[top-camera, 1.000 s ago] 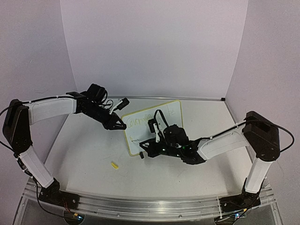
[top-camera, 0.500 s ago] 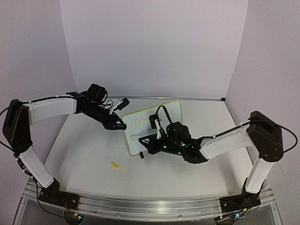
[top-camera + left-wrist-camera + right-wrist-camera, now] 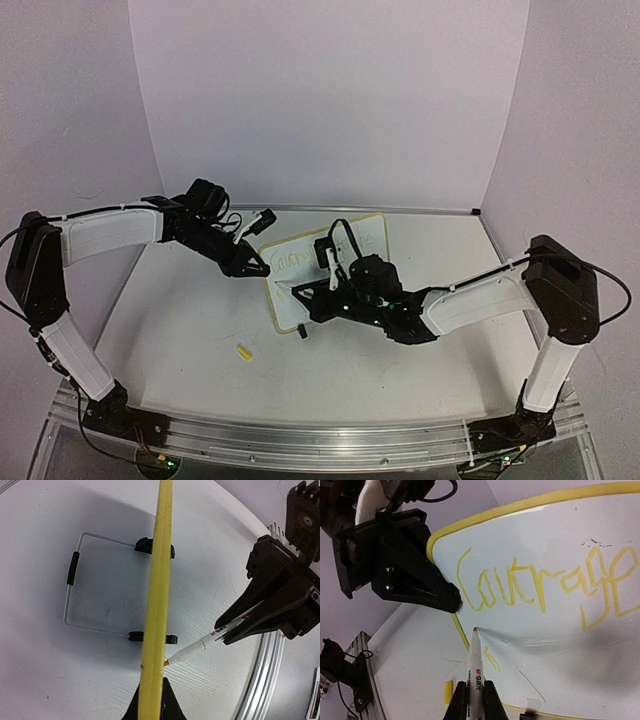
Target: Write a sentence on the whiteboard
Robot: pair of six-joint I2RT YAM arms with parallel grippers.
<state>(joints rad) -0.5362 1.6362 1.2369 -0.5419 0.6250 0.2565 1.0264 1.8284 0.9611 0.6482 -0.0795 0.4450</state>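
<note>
The right gripper (image 3: pixel 475 686) is closed tight on a white marker (image 3: pixel 474 662), which stands out forward from between its fingers, with the tip at the face of the whiteboard (image 3: pixel 560 645) and, as far as I can tell, touching it. The tip is close to the board's left frame and just under the first letter of the sentence (image 3: pixel 540 582), where one yellow word, "Courage", is readable. A short yellow stroke lies beside the marker's barrel, lower on the board. Just beyond the tip, the left gripper (image 3: pixel 151 691) is clamped on the yellow frame at this same edge, and the board stands upright on the table (image 3: pixel 180 330). Behind the board, away from the marker, a wire stand (image 3: pixel 72 569) lies on the table. Near the right gripper, off the board, is a small yellow cap (image 3: pixel 243 351).
</note>
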